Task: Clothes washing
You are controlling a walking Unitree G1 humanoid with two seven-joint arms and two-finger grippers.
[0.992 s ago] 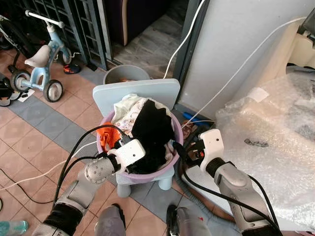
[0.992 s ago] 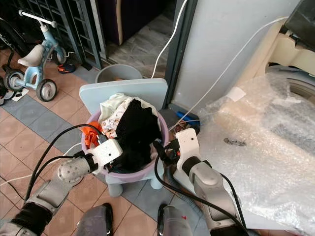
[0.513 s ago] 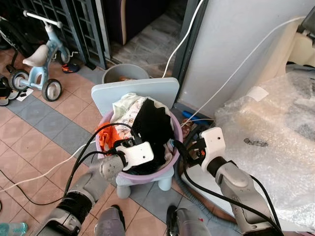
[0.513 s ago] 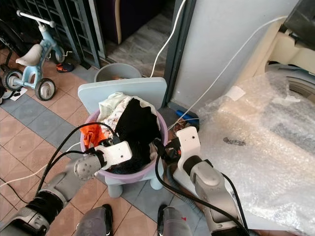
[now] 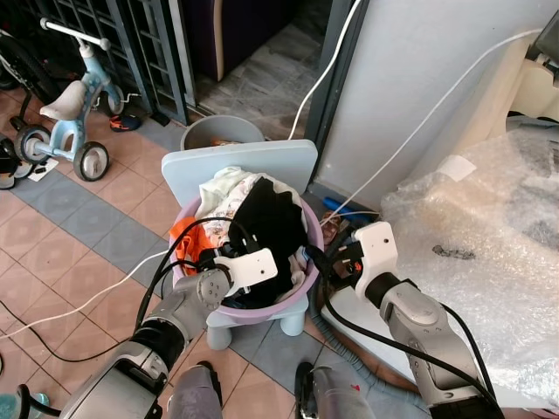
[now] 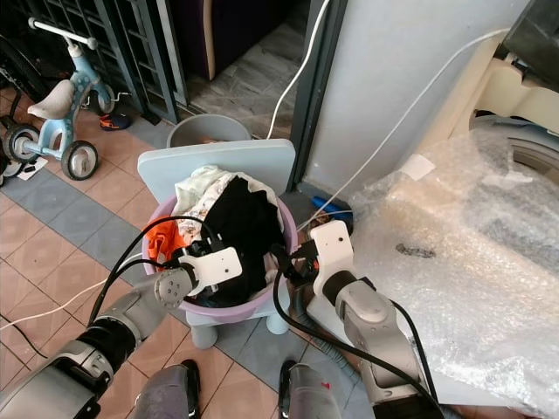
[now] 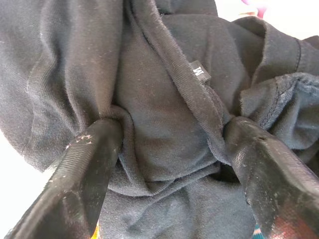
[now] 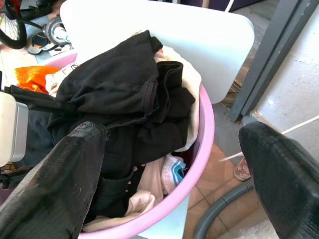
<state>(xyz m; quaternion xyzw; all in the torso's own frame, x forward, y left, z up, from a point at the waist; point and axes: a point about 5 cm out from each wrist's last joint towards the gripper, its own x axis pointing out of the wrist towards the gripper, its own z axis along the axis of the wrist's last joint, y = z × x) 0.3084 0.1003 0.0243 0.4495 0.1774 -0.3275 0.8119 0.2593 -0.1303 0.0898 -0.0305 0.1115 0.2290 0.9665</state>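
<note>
The basin (image 5: 307, 229) at frame centre is full; the left end effector (image 7: 167, 149), open, presses into the black shirt (image 7: 164, 89); nothing is washed yet.

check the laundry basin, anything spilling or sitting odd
The pink basin is overfilled: an orange garment hangs over its rim on the robot's left. It also sits on a small pale blue chair, not the floor. The left end effector is pressed open into the black garment.
</note>
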